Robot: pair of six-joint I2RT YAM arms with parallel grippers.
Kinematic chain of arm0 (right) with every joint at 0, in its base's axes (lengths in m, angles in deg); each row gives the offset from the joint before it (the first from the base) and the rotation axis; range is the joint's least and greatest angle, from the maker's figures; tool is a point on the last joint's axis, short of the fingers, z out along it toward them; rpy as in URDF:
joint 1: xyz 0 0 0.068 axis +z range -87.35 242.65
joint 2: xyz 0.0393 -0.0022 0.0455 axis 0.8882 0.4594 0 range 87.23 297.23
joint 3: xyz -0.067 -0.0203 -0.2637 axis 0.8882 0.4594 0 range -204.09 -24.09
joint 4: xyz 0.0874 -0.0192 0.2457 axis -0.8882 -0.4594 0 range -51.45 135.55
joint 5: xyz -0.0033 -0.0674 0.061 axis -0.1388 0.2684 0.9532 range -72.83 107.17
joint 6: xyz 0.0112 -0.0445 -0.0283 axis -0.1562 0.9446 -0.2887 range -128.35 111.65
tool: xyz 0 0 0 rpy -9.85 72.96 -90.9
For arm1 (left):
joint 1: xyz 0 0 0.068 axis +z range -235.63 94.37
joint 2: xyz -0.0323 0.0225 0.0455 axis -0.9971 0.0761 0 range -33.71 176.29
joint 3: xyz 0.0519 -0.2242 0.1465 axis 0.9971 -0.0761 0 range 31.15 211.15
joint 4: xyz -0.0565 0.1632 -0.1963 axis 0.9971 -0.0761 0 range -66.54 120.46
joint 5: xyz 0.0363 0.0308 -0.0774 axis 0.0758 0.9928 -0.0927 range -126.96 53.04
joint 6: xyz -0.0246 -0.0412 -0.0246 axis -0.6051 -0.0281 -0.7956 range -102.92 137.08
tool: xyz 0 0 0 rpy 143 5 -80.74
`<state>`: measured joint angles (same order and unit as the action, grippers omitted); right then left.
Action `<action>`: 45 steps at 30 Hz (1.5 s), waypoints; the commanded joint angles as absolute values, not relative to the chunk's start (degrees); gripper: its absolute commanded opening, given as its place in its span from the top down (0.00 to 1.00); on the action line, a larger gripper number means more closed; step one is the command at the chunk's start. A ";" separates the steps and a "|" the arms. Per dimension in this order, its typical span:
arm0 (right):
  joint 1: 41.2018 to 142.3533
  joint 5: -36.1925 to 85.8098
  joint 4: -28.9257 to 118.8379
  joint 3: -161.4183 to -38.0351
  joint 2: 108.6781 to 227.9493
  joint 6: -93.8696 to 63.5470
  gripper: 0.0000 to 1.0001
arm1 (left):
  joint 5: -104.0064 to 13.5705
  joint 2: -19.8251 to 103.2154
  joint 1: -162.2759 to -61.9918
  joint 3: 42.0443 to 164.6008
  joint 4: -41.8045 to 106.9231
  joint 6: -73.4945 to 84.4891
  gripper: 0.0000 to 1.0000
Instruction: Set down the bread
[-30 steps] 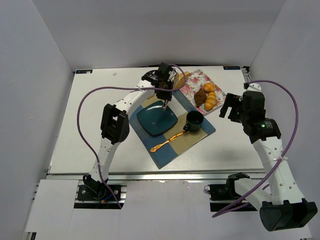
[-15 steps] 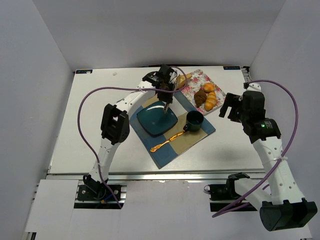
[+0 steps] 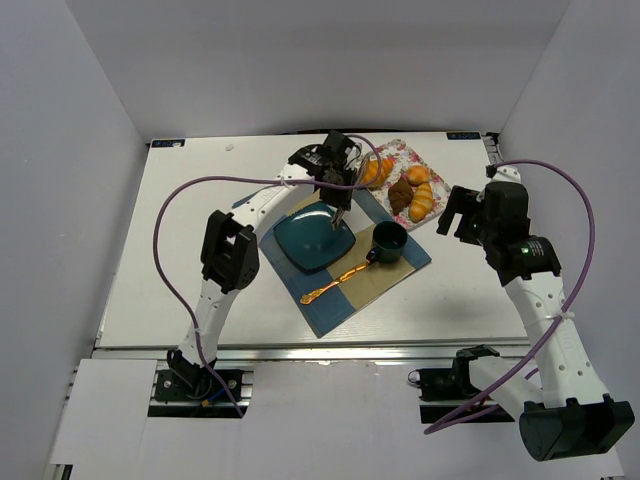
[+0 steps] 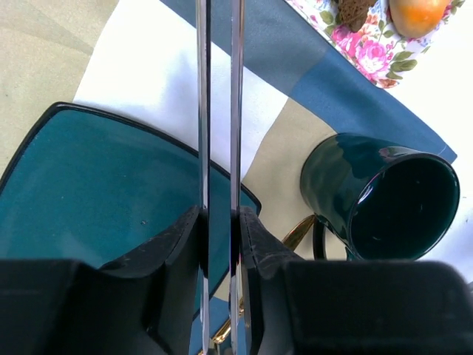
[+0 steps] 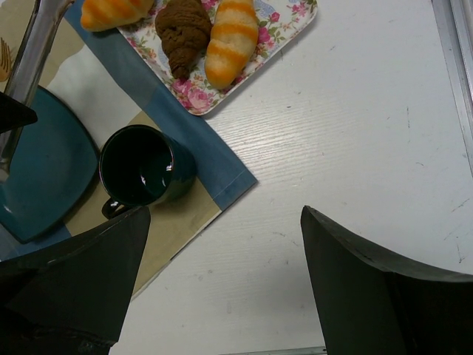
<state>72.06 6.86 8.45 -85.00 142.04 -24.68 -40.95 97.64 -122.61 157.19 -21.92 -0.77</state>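
The bread point(image 3: 377, 171), a golden-orange croissant, lies at the left end of the floral tray point(image 3: 404, 152); its end shows in the right wrist view point(image 5: 117, 11). My left gripper point(image 3: 338, 185) point(image 4: 219, 214) is shut on silver tongs point(image 4: 219, 89), whose blades reach up to the bread, the other end over the right edge of the teal plate point(image 3: 300, 240) point(image 4: 89, 192). The tongs hold the bread. My right gripper point(image 3: 462, 212) point(image 5: 225, 214) is open and empty over the bare table, right of the tray.
A dark brown pastry point(image 3: 401, 194) point(image 5: 182, 29) and smaller golden rolls point(image 3: 423, 203) point(image 5: 231, 41) share the tray. A dark green cup point(image 3: 390, 240) point(image 5: 144, 166) and a gold spoon point(image 3: 335, 280) sit on the blue-and-tan placemat point(image 3: 335, 308) beside the plate.
My left gripper with the tongs has shifted right across the plate, bringing the bread onto the tray. The right arm has not moved.
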 commanded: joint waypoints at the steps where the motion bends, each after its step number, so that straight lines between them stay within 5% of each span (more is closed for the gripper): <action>1: 72.06 7.32 10.92 -84.47 141.90 -25.57 0.11 | -40.91 91.45 -122.72 158.59 -21.66 -0.06 0.65; 7: 72.05 6.97 10.75 -84.91 142.16 -25.66 0.11 | -38.89 91.36 -122.37 159.47 -21.93 0.29 0.51; 27: 72.05 7.15 10.83 -85.17 143.66 -23.82 0.11 | -39.33 93.38 -120.53 160.53 -21.22 0.64 0.37; 45: 72.05 7.24 11.80 -84.65 144.62 -23.46 0.11 | -45.57 95.31 -120.35 159.39 -19.47 -1.20 0.51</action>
<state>72.06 6.86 9.65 -84.89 144.66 -24.31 -42.93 97.00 -120.51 158.70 -21.31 -1.01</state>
